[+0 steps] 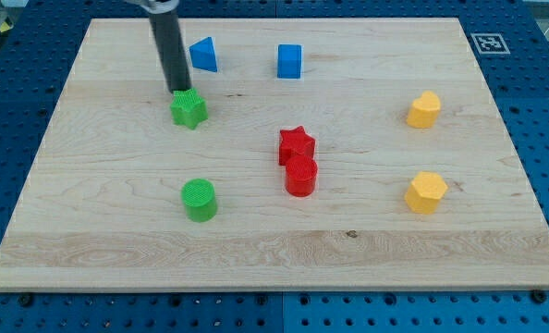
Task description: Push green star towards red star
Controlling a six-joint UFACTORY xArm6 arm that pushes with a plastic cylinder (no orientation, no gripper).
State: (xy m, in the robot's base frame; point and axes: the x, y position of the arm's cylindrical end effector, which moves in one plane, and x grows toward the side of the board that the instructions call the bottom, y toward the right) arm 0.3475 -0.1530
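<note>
No readable text or numbers; only a black-and-white square marker (488, 43) just right of the wooden board's (274, 250) top-right corner.

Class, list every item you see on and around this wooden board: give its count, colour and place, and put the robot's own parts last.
green star: 1, green, upper left
green cylinder: 1, green, lower left of centre
red star: 1, red, centre
red cylinder: 1, red, touching the red star, below it
blue blocks: 2, blue, near top edge
yellow blocks: 2, yellow, right side
wooden board: 1, light wood
my tip: 1, dark rod, at the green star's top edge
</note>
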